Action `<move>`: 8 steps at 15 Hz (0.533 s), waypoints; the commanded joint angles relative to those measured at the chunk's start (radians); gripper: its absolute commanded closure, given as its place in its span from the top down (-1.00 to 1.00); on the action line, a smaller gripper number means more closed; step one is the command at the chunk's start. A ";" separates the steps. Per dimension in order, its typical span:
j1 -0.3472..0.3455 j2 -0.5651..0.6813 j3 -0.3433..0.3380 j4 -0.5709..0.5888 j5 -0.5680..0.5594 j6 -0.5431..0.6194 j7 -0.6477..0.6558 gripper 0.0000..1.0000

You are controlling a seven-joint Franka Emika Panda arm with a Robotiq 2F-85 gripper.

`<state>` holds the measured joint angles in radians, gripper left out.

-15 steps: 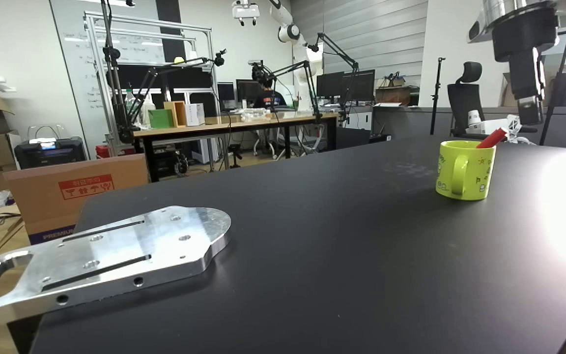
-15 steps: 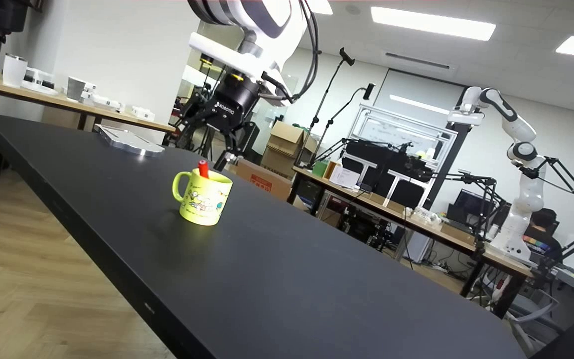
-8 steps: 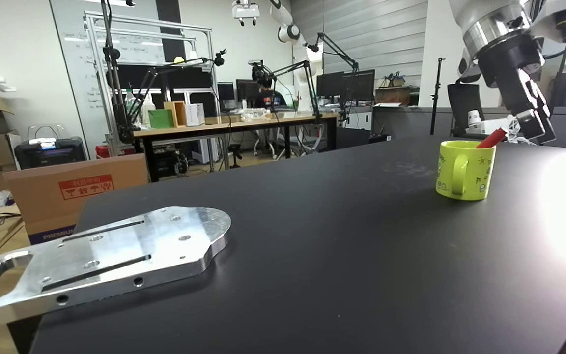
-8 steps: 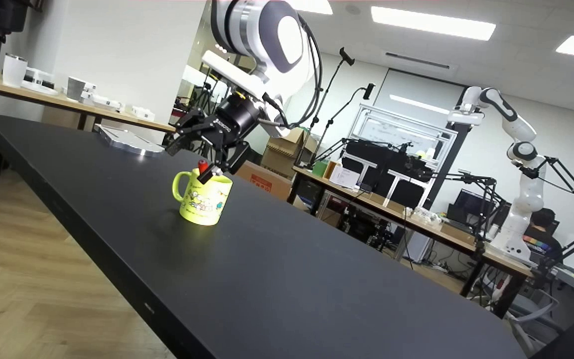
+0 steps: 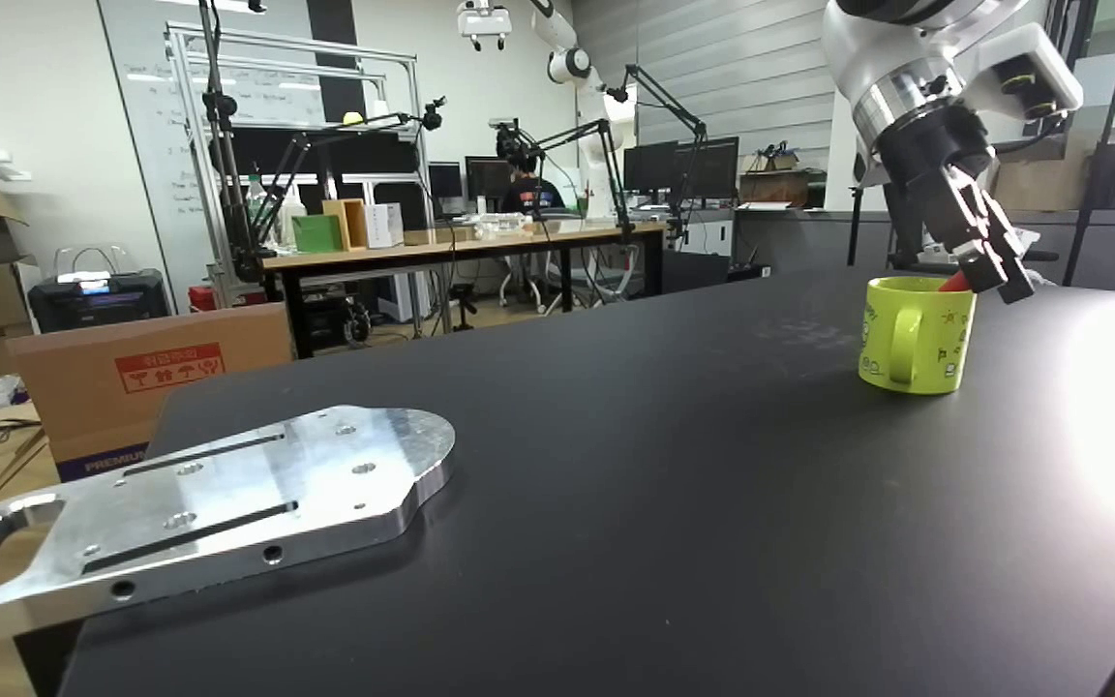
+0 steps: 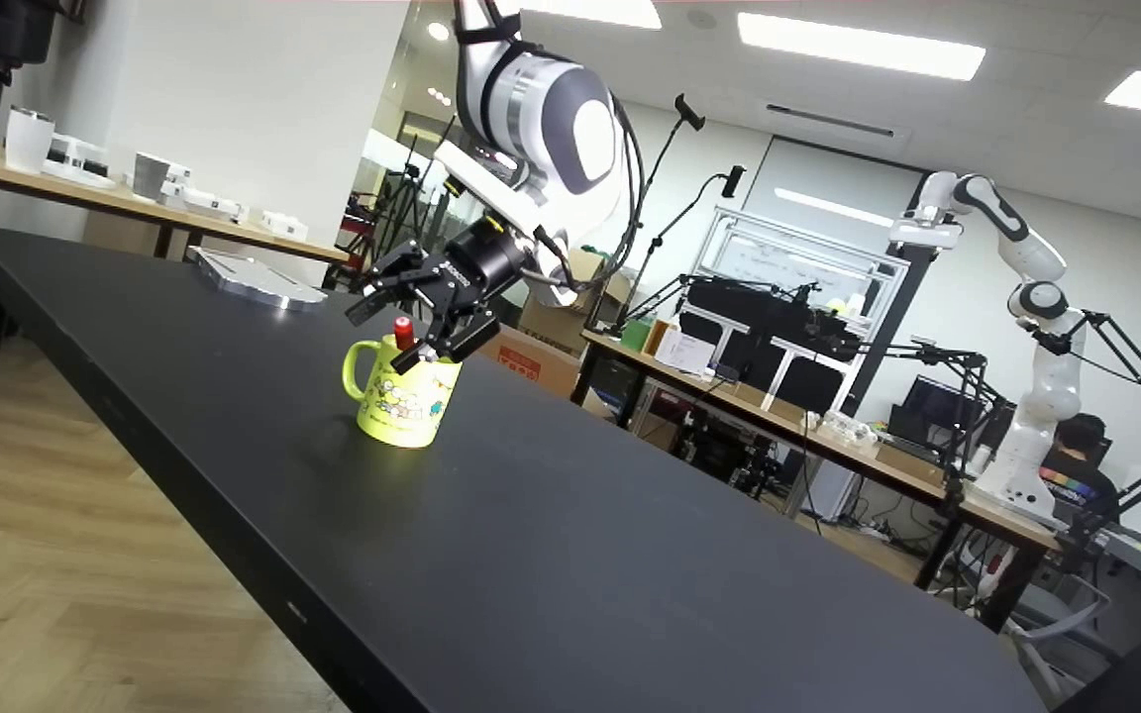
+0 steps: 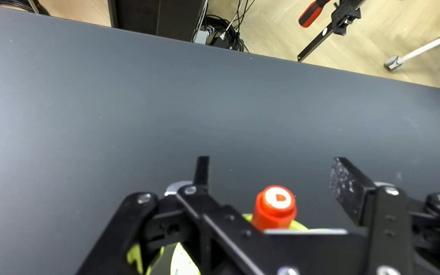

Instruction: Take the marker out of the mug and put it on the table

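Observation:
The lime mug [image 5: 914, 341] stands upright on the black table [image 5: 616, 503]; it also shows in an exterior view [image 6: 406, 404] with its handle to the left. The red marker [image 6: 403, 332] leans in the mug with its red end above the rim. In the wrist view, the marker's red end with a white top [image 7: 274, 208] shows between my two fingers, apart from both pads. My gripper [image 6: 381, 339] is open and tilted, low at the mug's rim. Its near finger overlaps the rim in that view. My gripper [image 7: 271, 159] hides most of the mug in the wrist view.
A silver-grey metal plate [image 5: 267, 484] lies at the far end of the table; it shows in both exterior views [image 6: 259, 280]. The table's edge [image 7: 250, 55] crosses the top of the wrist view. A cardboard box [image 5: 161, 382] stands beyond the table.
My gripper has come down and tilted toward the mug. Its open fingers have moved from above to either side of the marker's top. The mug and marker have not visibly moved.

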<state>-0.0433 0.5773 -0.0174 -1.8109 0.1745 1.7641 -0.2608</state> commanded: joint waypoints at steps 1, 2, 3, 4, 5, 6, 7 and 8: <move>-0.029 0.093 0.019 0.130 0.016 -0.085 0.046 0.02; -0.031 0.109 0.019 0.150 0.018 -0.098 0.049 -0.10; -0.033 0.122 0.019 0.164 0.017 -0.105 0.050 -0.26; -0.035 0.134 0.019 0.180 0.017 -0.115 0.052 -0.38; -0.038 0.142 0.019 0.192 0.016 -0.126 0.053 -0.50; -0.040 0.148 0.019 0.204 0.017 -0.137 0.054 -0.65; -0.041 0.152 0.019 0.215 0.017 -0.146 0.055 -0.77; -0.042 0.155 0.020 0.224 0.016 -0.155 0.055 -0.90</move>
<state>-0.0671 0.6983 -0.0154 -1.6560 0.1808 1.6517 -0.2472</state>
